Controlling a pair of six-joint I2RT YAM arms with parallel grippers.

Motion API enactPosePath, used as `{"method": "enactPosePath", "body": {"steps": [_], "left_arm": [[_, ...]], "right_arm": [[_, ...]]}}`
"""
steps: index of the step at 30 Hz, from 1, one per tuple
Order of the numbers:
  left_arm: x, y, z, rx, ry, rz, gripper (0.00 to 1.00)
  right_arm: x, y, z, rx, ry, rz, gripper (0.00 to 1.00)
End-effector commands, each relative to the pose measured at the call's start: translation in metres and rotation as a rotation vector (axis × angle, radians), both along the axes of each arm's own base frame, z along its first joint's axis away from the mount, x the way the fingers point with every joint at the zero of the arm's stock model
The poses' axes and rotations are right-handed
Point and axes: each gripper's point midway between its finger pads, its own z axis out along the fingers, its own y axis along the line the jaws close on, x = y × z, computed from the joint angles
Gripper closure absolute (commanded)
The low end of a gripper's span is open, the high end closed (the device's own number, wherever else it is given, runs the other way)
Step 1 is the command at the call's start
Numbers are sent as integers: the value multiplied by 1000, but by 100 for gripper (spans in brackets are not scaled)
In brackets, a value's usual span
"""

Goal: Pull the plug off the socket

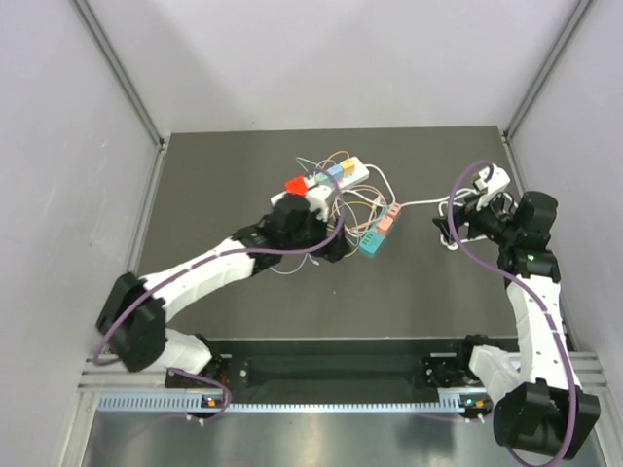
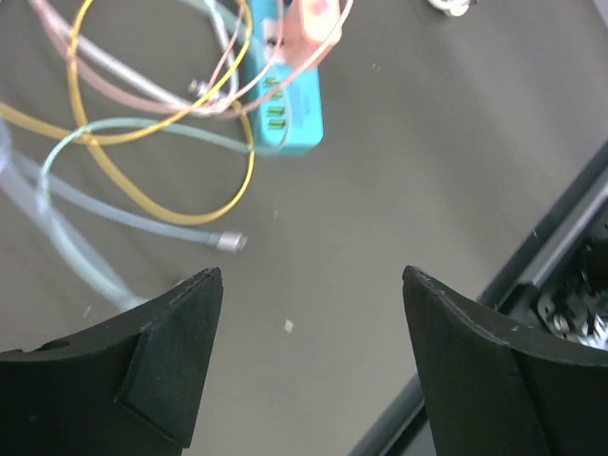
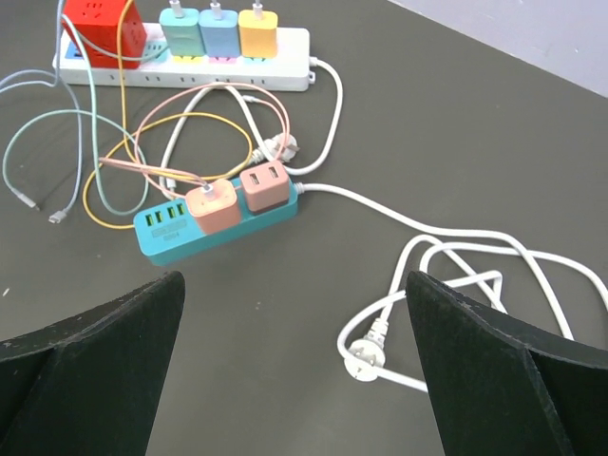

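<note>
Approach, I judge, is the step: my left pincer (image 2: 312, 285) hangs spread and empty, the pink plug (image 2: 318, 21) sits in the teal socket strip (image 2: 290, 106) at top centre (cables (image 2: 142, 123) looped beside), so next I must reach and clench it.

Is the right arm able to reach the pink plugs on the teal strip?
Probably yes. The open right gripper faces the pink plugs on the teal strip, with some white cable between.
</note>
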Motion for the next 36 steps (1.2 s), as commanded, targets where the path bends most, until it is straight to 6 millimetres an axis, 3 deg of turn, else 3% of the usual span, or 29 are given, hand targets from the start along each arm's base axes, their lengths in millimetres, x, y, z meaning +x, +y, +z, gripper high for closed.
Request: {"method": "enactPosePath", "body": {"steps": [1, 2, 3, 4, 5, 6, 7, 8, 9, 11, 12, 16, 22, 28, 36], "left_arm": [[18, -50, 24, -55, -70, 29, 21], [19, -59, 22, -55, -65, 26, 22], [18, -72, 5, -26, -42, 23, 23], [22, -85, 13, -48, -50, 22, 27], [22, -93, 10, -43, -45, 22, 29], [23, -102, -5, -13, -34, 30, 30], [29, -111, 1, -20, -52, 51, 32], [33, -115, -1, -14, -58, 68, 34], [35, -121, -15, 13, -49, 75, 34], [48, -128, -10, 12, -78, 125, 36], [50, -132, -20, 31, -76, 135, 37], [75, -136, -20, 62, -137, 214, 37], [95, -147, -33, 128, -179, 227, 39], [110, -150, -40, 180, -222, 247, 41], [120, -149, -68, 291, -224, 245, 42]], "right_arm": [[2, -7, 10, -7, -24, -5, 0], [2, -8, 10, -1, -20, -7, 0], [1, -9, 11, 1, -23, -10, 0], [1, -10, 10, 8, -16, -16, 0], [1, -9, 10, 12, -14, -15, 0], [1, -10, 11, 14, -17, -17, 0], [0, -10, 13, 14, -19, -19, 0], [1, -11, 12, 17, -16, -23, 0], [0, -12, 13, 18, -18, -23, 0], [0, -12, 14, 23, -18, -25, 0], [0, -12, 13, 24, -17, -25, 0], [-1, -13, 14, 33, -14, -26, 0], [-1, -12, 12, 39, -8, -16, 0], [0, -13, 10, 44, 0, -17, 0], [1, -14, 10, 46, 4, -17, 0]]}}
